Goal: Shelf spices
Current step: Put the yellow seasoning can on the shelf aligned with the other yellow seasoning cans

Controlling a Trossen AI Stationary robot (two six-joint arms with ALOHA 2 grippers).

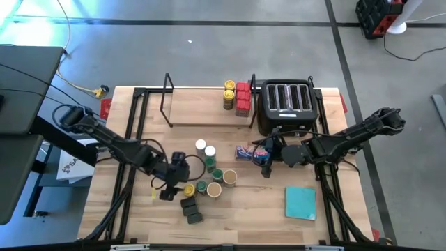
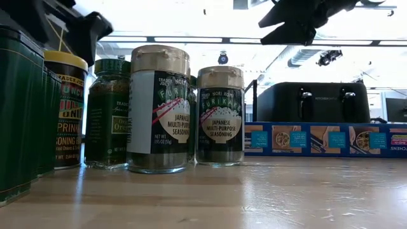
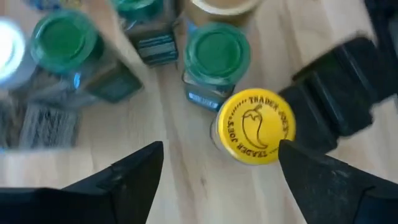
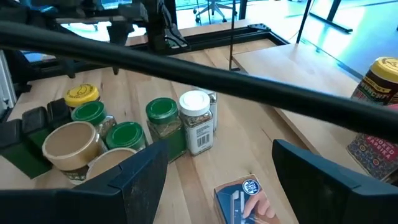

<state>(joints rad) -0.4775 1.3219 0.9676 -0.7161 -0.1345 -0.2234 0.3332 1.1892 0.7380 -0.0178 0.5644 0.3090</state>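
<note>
**Yellow-lidded jar sits beyond spread fingers; most spices not yet on shelf**

High view: pale wood table [image 1: 104, 209] w/ the shelf [image 1: 202, 115] at the back edge, thin black wire uprights, light board. Only a few spices are on it so far: yellow-lid jars [image 1: 229, 94] and red tins [image 1: 242, 99] packed at the end next to the black toaster [image 1: 286, 106], likely to keep the rest of the board free. Remaining spices cluster [image 1: 209, 174] mid-table. Left gripper [image 1: 174, 188] hangs over that cluster's near edge; right gripper [image 1: 266, 162] hovers by the long blue box [image 1: 245, 152], in front of the toaster. Teal pad [image 1: 301, 202] lies apart, nearer the front.

Low view: glass jars stand upright in a row, e.g. two seaweed-seasoning jars w/ tan lids [image 2: 159, 108], a green-lid jar [image 2: 109, 111] and dark green tins [image 2: 19, 114] at the side. Printed paper labels, smooth glass, flat bases, so they should stand stably.

Left wrist view: fingers [image 3: 130, 180] spread wide, right one pointing toward the yellow-lid jar [image 3: 256, 127], not touching it. Round glossy metal-looking lid w/ pepper print; green-lid jars [image 3: 217, 53] just beside it, so tight clearance for a grip.

Right wrist view: fingers [image 4: 143, 174] apart, nothing between them; blue box end [image 4: 239, 196] just ahead, white-lid jar [image 4: 198, 121] and green lids beyond.
</note>
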